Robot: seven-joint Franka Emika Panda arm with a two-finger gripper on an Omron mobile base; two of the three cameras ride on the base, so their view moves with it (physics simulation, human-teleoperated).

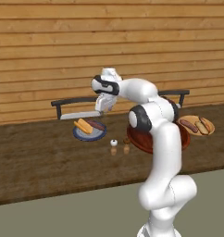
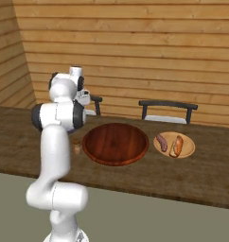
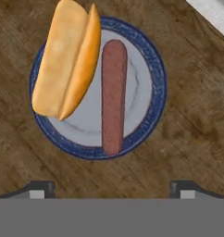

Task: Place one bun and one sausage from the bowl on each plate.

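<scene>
The blue-grey plate (image 3: 150, 78) lies on the wooden counter directly below my gripper (image 3: 111, 190). On it rest a bun (image 3: 67, 60) and a brown sausage (image 3: 114, 95), side by side. My fingers (image 3: 37, 190) stand wide apart with nothing between them. From the left base view the gripper (image 1: 104, 111) hovers just above that plate (image 1: 88, 138). The reddish-brown bowl (image 2: 115, 143) sits in the middle of the counter and holds nothing. To its right, the tan-orange plate (image 2: 184, 153) carries a sausage (image 2: 161, 142) and a bun (image 2: 177, 146).
Two small shakers (image 1: 114, 143) stand on the counter between the blue plate and the bowl (image 1: 137, 139). Dark chair backs (image 2: 168, 105) rise behind the counter's far edge, in front of a wooden plank wall.
</scene>
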